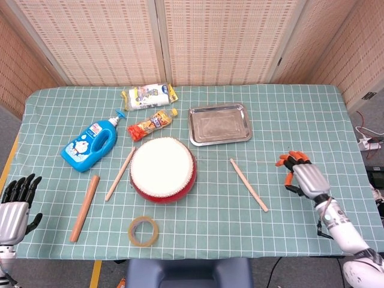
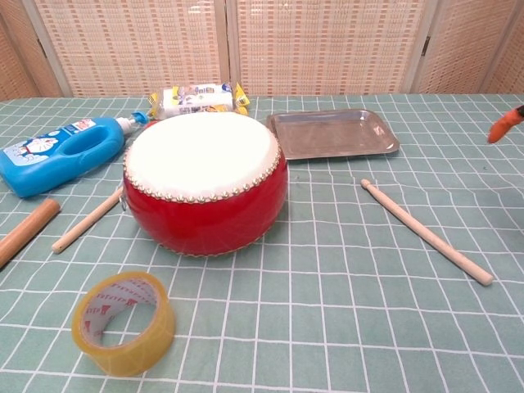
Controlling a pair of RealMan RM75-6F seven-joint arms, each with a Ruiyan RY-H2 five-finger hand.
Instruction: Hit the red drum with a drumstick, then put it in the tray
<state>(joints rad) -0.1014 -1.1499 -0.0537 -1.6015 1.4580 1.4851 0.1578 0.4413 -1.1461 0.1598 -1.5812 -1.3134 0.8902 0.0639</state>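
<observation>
The red drum [image 1: 162,170] [image 2: 205,180] with a white skin stands at mid-table. One wooden drumstick [image 1: 248,184] [image 2: 426,231] lies to its right, a second drumstick [image 1: 120,173] [image 2: 88,219] to its left. The steel tray [image 1: 219,124] [image 2: 332,133] lies behind the drum, with nothing in it. My right hand [image 1: 302,176] hovers over the cloth right of the right drumstick, apart from it, holding nothing, its orange-tipped fingers partly curled. In the chest view only an orange fingertip [image 2: 508,124] shows at the right edge. My left hand [image 1: 15,204] stays off the table's front-left corner, fingers apart and holding nothing.
A blue detergent bottle [image 1: 90,144] [image 2: 57,151] lies at the left. Two snack packets [image 1: 148,96] [image 1: 151,125] lie behind the drum. A thick wooden rod [image 1: 84,207] and a tape roll [image 1: 144,231] [image 2: 123,323] lie near the front edge.
</observation>
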